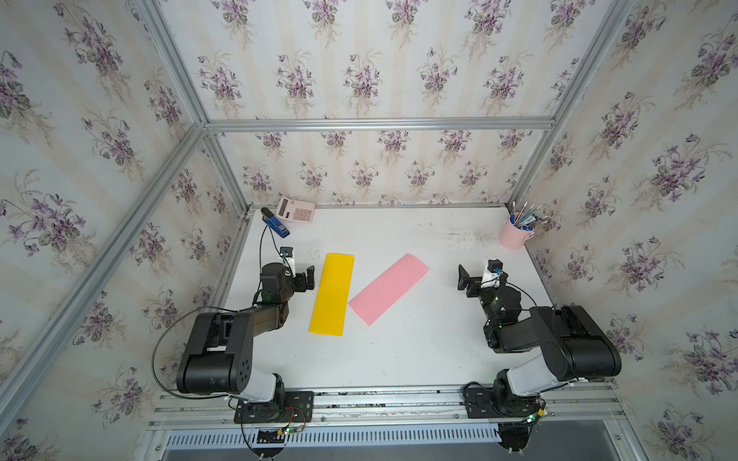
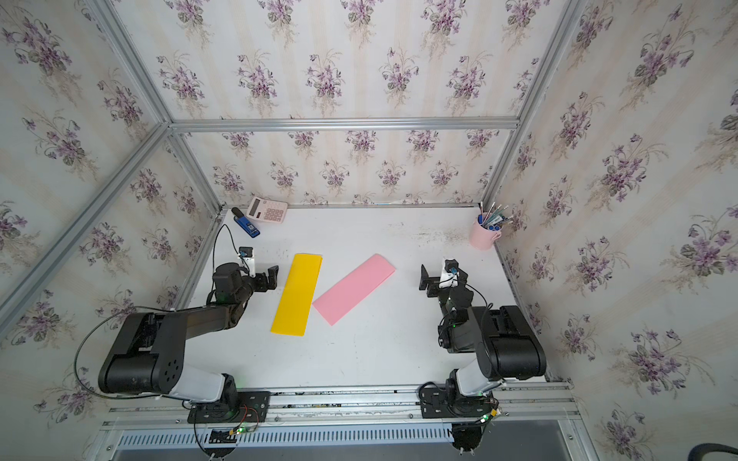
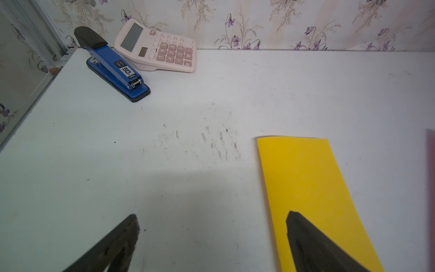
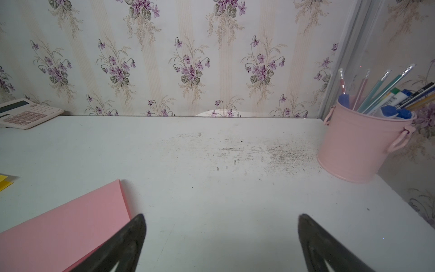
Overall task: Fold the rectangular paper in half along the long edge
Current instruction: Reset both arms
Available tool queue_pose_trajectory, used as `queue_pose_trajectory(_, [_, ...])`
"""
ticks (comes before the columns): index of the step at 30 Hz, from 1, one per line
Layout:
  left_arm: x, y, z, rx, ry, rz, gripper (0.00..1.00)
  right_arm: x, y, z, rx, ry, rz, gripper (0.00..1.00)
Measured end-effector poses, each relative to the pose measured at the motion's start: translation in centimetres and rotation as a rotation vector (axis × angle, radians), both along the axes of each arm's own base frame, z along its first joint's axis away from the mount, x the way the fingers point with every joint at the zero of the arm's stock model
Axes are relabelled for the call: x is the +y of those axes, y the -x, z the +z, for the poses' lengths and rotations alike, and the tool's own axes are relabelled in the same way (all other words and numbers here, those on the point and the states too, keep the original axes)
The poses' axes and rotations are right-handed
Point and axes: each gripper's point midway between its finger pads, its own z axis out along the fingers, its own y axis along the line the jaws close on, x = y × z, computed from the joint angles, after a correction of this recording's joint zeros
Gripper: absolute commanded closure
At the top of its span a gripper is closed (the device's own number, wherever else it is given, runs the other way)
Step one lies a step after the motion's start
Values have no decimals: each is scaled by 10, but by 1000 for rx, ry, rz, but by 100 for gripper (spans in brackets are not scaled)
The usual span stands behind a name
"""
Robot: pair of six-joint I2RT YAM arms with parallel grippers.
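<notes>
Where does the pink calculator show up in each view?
Top view: calculator in the far corner on the robot's left, beside the blue stapler.
Top view: calculator in the same corner.
Left wrist: calculator against the back wall, beside the stapler.
Right wrist: calculator partly cut off, against that wall.
Shared landmark: the flowered back wall.

Matt yellow paper [image 1: 331, 295], scuffed table [image 1: 399, 351]

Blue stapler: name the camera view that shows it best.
The left wrist view: the stapler lies close and sharp, its label visible, beside the pink calculator. Both top views show the stapler whole but tiny. The right wrist view misses it.
</notes>
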Motion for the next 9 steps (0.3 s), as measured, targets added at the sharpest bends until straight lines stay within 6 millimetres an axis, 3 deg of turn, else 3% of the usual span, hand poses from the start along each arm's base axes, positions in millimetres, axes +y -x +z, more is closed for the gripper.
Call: queue_pose_trajectory(9, [-3, 1, -4, 9, 3, -17, 0, 0, -3, 6, -22, -1, 0, 0])
